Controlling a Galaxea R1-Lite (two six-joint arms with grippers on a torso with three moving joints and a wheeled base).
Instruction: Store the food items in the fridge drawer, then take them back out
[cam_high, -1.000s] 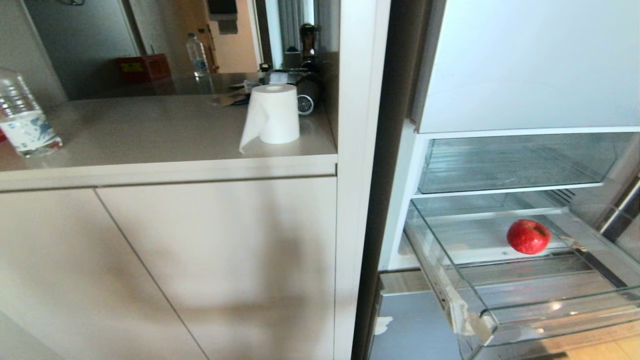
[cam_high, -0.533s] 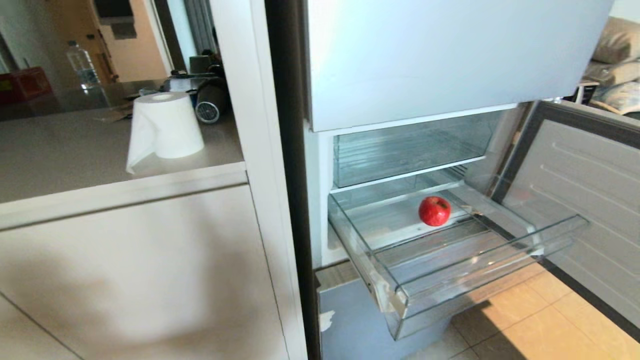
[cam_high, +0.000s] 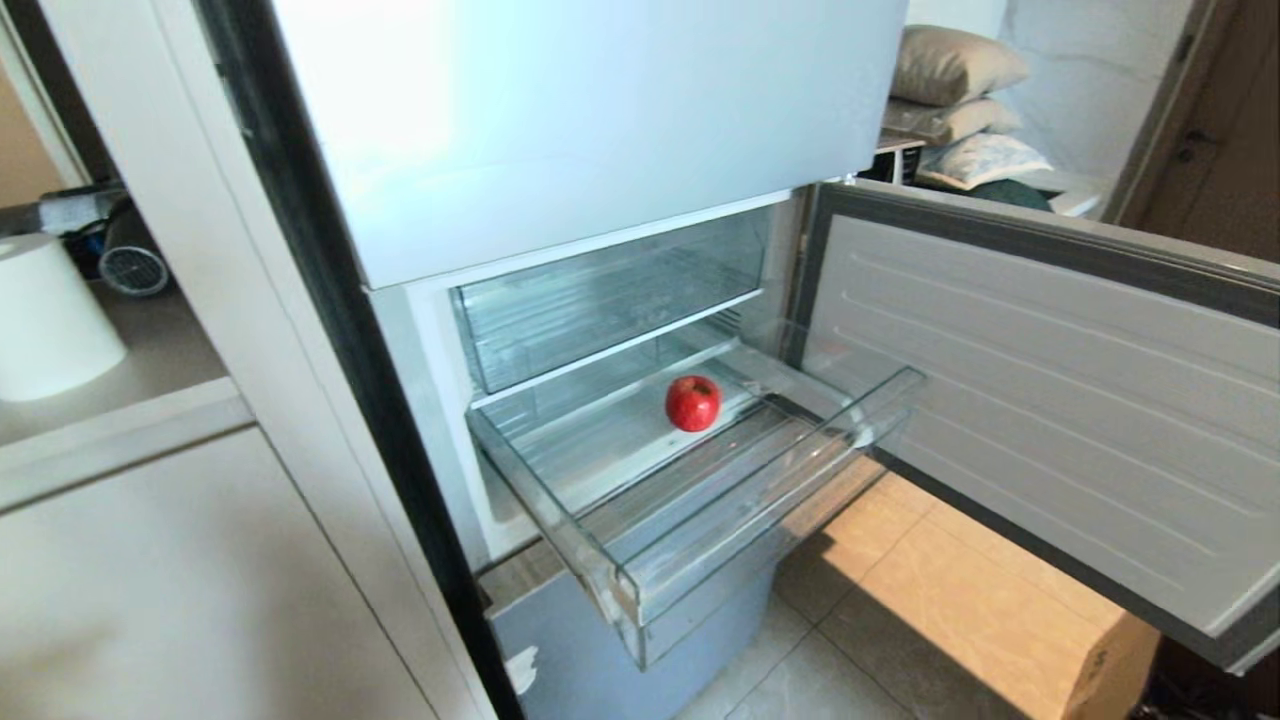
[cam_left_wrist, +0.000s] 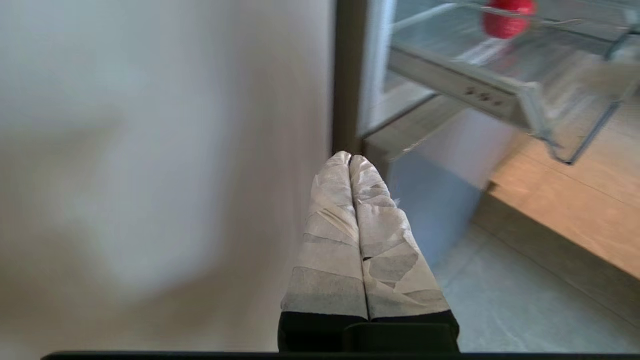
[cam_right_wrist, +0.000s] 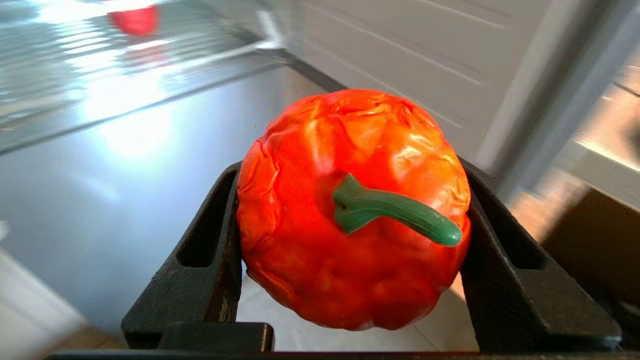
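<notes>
While the fridge door (cam_high: 1050, 400) stood swung wide at 3 o'clock in your head view, the fridge drawer (cam_high: 640, 560) was pulled out from the cabinet, its clear front wall reaching toward 5 o'clock and white tape showing at its near front corner. You could see the red apple (cam_high: 693, 402) resting alone on the drawer's ribbed floor, toward the back, apart from every wall. Above it sat a deeper clear bin (cam_high: 610, 300), pushed in. At 9 o'clock a paper roll (cam_high: 50, 320) stood on the counter (cam_high: 150, 400), and at 1 o'clock pillows (cam_high: 955, 95) were stacked behind the door.

Neither arm appeared in your head view. Your right gripper (cam_right_wrist: 350, 220) was clamped on the orange-red fruit (cam_right_wrist: 320, 250), one black finger pressed to each flank, the green stem (cam_right_wrist: 395, 212) facing the wrist camera; the apple showed blurred far beyond it. Your left gripper (cam_left_wrist: 350, 160) held nothing, its taped fingers (cam_left_wrist: 330, 240) pressed together, pointing at the cabinet side beside the fridge, with the drawer's corner up ahead of it.
</notes>
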